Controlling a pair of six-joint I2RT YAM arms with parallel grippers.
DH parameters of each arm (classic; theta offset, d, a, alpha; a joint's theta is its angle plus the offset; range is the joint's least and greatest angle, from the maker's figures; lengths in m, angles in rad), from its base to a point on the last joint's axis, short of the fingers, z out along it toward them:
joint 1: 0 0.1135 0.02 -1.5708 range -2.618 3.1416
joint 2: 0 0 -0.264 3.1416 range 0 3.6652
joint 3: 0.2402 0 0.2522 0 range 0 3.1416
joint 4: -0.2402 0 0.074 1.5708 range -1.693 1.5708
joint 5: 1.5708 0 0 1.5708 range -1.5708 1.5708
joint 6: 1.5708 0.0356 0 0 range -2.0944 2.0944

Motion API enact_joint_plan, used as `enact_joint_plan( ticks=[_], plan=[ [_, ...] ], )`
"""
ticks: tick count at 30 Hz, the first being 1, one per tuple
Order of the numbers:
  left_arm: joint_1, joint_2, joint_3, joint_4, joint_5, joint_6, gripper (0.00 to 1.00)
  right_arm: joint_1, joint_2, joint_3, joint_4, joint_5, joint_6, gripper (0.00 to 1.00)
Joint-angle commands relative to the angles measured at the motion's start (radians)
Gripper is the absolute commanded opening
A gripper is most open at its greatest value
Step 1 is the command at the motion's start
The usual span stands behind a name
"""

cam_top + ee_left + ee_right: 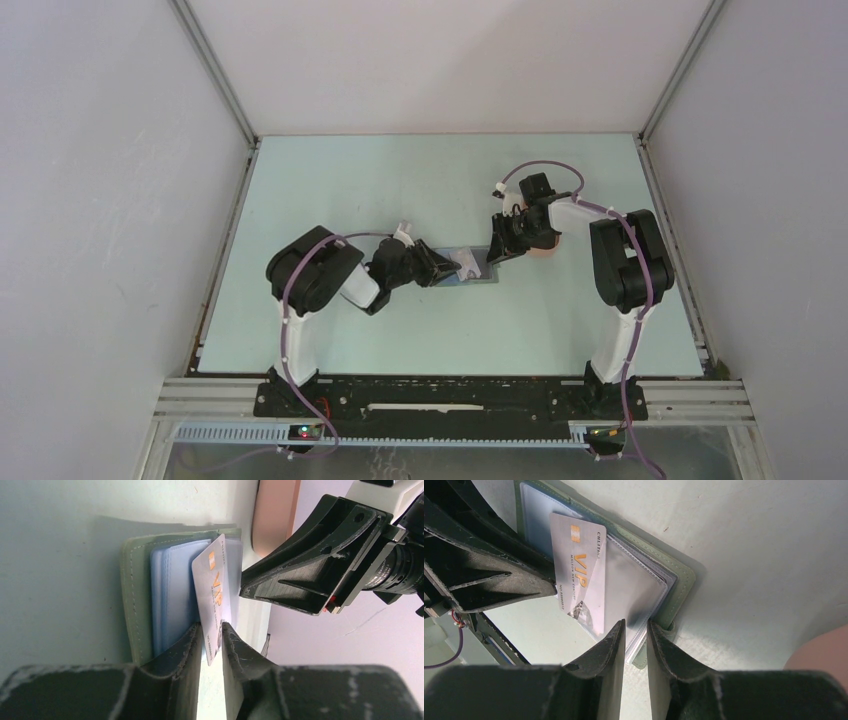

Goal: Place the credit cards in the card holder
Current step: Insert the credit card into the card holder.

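Silvery card (pixel 212 587) sat between the closing jaws of the left gripper (pixel 212 635), its other end tucked partly among the clear sleeves (pixel 634 587) of the card holder (pixel 132 580) lying open mid-table, whose right-edge sleeves the jaws of the right gripper (pixel 636 630) clamped.

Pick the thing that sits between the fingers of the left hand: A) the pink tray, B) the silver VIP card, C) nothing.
B: the left wrist view shows the left hand closing on an edge of the silver VIP card, over the open card holder.
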Motion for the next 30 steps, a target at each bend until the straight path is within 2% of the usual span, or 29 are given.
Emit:
enact_joint_plan(
  ticks=[1, 6, 14, 22, 30],
  plan=[
    [0.01, 0.028, 0.029, 0.008, -0.016, 0.033, 0.25, 0.002, 0.02, 0.031, -0.023, -0.02, 0.006, 0.3],
    [0.018, 0.038, 0.042, 0.01, -0.015, 0.036, 0.2, 0.002, 0.02, 0.031, -0.023, -0.021, 0.005, 0.3],
    [0.028, 0.063, 0.063, 0.01, 0.014, 0.068, 0.0, 0.003, 0.02, 0.031, -0.023, -0.021, 0.004, 0.3],
    [0.044, 0.068, 0.049, 0.002, 0.095, 0.099, 0.0, 0.002, 0.021, 0.031, -0.023, -0.021, 0.003, 0.3],
    [0.047, 0.035, 0.048, -0.091, 0.176, 0.114, 0.0, 0.005, 0.021, 0.036, -0.027, -0.017, -0.012, 0.29]
  ],
)
